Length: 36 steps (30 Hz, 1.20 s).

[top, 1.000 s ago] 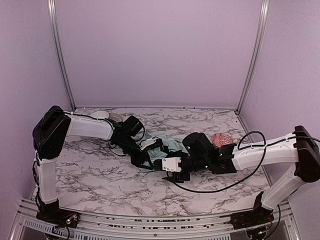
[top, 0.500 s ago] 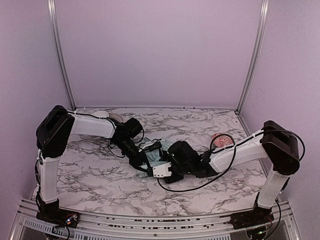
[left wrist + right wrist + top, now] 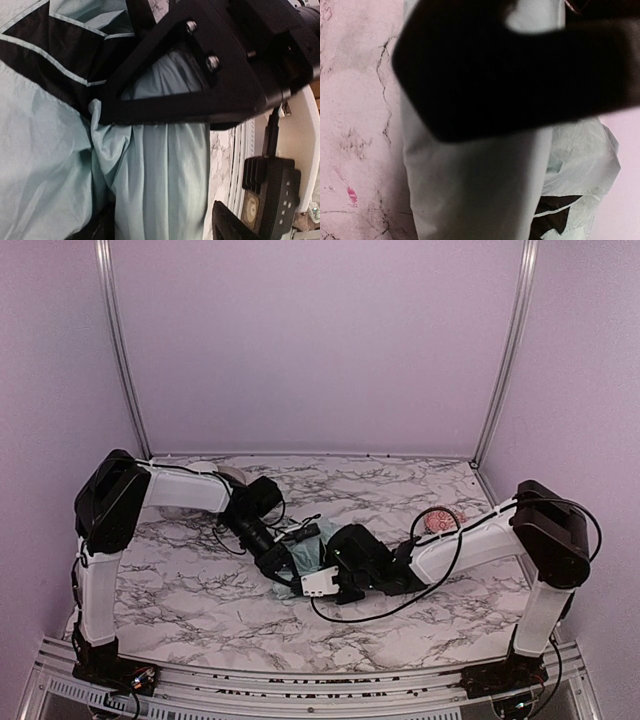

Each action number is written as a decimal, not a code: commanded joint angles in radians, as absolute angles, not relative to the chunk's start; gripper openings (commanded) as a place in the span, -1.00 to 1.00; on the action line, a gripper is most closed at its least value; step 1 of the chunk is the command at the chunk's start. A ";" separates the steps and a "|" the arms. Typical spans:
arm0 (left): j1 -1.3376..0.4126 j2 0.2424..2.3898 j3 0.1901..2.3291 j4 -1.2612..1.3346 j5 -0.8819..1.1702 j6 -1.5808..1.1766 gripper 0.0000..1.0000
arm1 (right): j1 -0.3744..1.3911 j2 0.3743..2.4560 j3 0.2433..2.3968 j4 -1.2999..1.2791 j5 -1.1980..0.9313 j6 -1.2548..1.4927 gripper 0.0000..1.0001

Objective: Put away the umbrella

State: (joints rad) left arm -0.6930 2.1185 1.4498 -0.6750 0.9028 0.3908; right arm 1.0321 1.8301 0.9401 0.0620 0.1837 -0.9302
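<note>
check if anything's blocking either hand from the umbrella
nothing visible does: the left hand and the right hand are both right against the umbrella canopy; the pink lump lies apart, off to the right

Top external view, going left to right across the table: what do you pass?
Left arm's black elbow → white round object → umbrella → pink patterned lump → right arm's black elbow. The grippers overlap the umbrella, so they are left out.

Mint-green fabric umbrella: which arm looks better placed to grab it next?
Right, I'd guess: the right hand sits on the mint-green fabric umbrella, one black finger lying across the rolled bundle. The left hand is at its edge, its fingers apart.
</note>
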 commanded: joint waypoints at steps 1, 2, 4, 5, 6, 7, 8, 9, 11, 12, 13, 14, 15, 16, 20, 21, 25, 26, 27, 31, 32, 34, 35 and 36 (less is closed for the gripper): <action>-0.623 2.002 1.392 -0.638 0.809 0.288 0.57 | 1.029 1.782 0.972 -0.076 0.110 -0.822 -0.58; -0.612 1.951 1.358 -0.560 0.785 0.262 0.62 | 1.029 1.776 0.976 -0.110 0.080 -0.801 -0.60; -0.596 1.847 1.263 -0.358 0.732 0.221 0.65 | 1.028 1.778 0.997 -0.183 -0.002 -0.757 -0.60; -0.595 1.800 1.214 -0.275 0.714 0.220 0.65 | 1.028 1.785 1.009 -0.220 -0.035 -0.733 -0.60; -0.595 1.748 1.142 -0.202 0.701 0.221 0.65 | 1.027 1.794 1.026 -0.258 -0.068 -0.705 -0.61; -0.595 1.702 1.106 -0.124 0.689 0.221 0.64 | 1.022 1.804 1.044 -0.299 -0.111 -0.678 -0.61; -0.595 1.659 1.040 -0.054 0.678 0.225 0.62 | 1.014 1.815 1.066 -0.339 -0.160 -0.652 -0.61; -0.595 1.616 0.992 0.004 0.664 0.234 0.60 | 1.004 1.828 1.086 -0.380 -0.205 -0.628 -0.61; -0.599 1.538 0.903 0.101 0.645 0.273 0.52 | 0.972 1.857 1.123 -0.447 -0.290 -0.589 -0.61; -0.608 1.499 0.861 0.142 0.636 0.303 0.51 | 0.957 1.877 1.138 -0.487 -0.333 -0.578 -0.61; -0.621 1.464 0.826 0.164 0.632 0.349 0.51 | 0.940 1.899 1.158 -0.525 -0.369 -0.565 -0.61; -0.643 1.428 0.796 0.167 0.623 0.410 0.51 | 0.925 1.926 1.183 -0.566 -0.402 -0.545 -0.61; -0.666 1.398 0.773 0.163 0.592 0.463 0.50 | 0.909 1.954 1.206 -0.605 -0.431 -0.530 -0.61; -0.719 1.365 0.756 0.151 0.557 0.520 0.50 | 0.895 1.984 1.232 -0.645 -0.456 -0.515 -0.61; -0.844 1.327 0.746 0.050 0.415 0.681 0.50 | 0.863 2.063 1.295 -0.737 -0.515 -0.488 -0.62; -0.869 1.325 0.746 0.040 0.380 0.706 0.51 | 0.860 2.076 1.305 -0.753 -0.540 -0.490 -0.62; -0.970 1.332 0.742 0.040 0.213 0.854 0.59 | 0.848 2.132 1.356 -0.823 -0.683 -0.486 -0.62; -0.986 1.340 0.744 0.043 0.175 0.886 0.62 | 0.848 2.150 1.367 -0.851 -0.719 -0.484 -0.64; -0.995 1.350 0.746 0.048 0.132 0.908 0.63 | 0.848 2.167 1.377 -0.872 -0.738 -0.482 -0.65; -0.999 1.409 0.765 0.049 0.093 0.958 0.68 | 0.848 2.220 1.397 -0.921 -0.796 -0.474 -0.67; -1.000 1.428 0.774 0.049 0.094 0.962 0.69 | 0.848 2.223 1.399 -0.925 -0.806 -0.473 -0.68; -1.000 1.465 0.789 0.040 0.109 0.959 0.69 | 0.848 2.227 1.405 -0.925 -0.815 -0.465 -0.67; -0.999 1.483 0.798 0.024 0.119 0.955 0.69 | 0.848 2.227 1.409 -0.925 -0.816 -0.462 -0.66; -0.999 1.497 0.808 0.006 0.132 0.943 0.68 | 0.832 2.228 1.413 -0.925 -0.815 -0.456 -0.65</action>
State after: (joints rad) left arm -0.9981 1.4399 0.7586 0.0509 0.1520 0.9165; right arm 0.8288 2.1414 1.4555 -0.7422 -0.8375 -0.4973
